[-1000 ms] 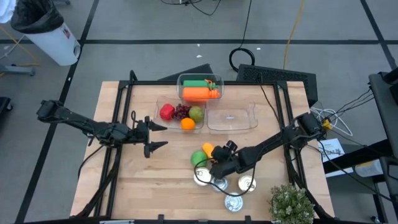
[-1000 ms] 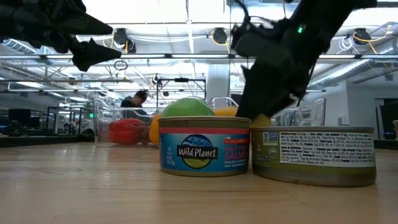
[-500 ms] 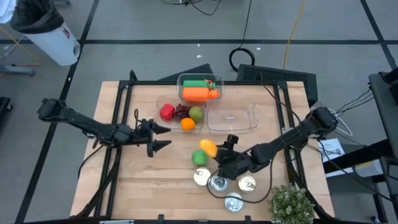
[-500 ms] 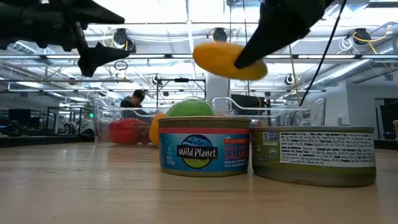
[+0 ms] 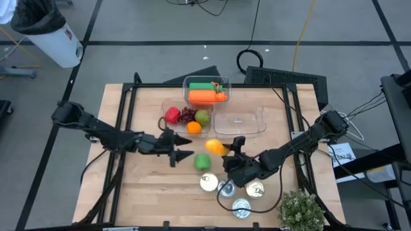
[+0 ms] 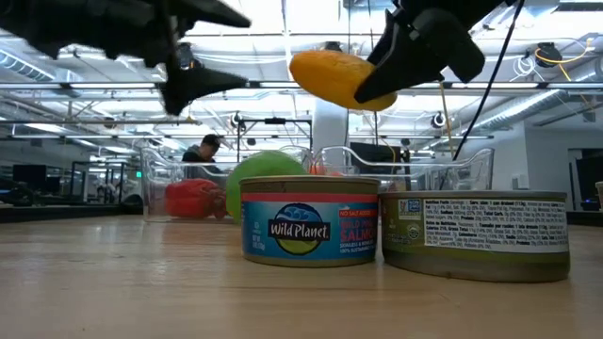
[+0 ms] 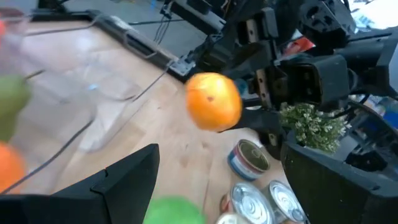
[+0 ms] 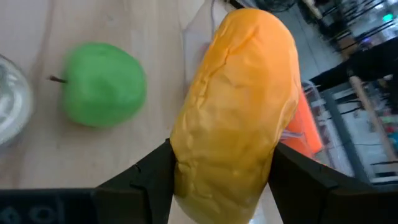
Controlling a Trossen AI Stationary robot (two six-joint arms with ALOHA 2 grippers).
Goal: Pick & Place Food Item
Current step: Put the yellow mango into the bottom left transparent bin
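Above the pale wooden table, my right gripper holds a wrinkled yellow-orange oval fruit, jaws part-closed on its sides, lifted clear of the boards and above the shiny tin cans; my left gripper hovers just beside the smooth green apple, fingers spread wide and holding nothing; the empty clear plastic container lies just beyond the fruit, next to a clear tray of mixed produce. To do this carry well, I judge I should keep the squeeze steady on the soft skin, stay high enough to clear the container's wall, hold the fruit out to the left gripper, and let go only once its fingers have closed on it; the left arm should come in and take the fruit.
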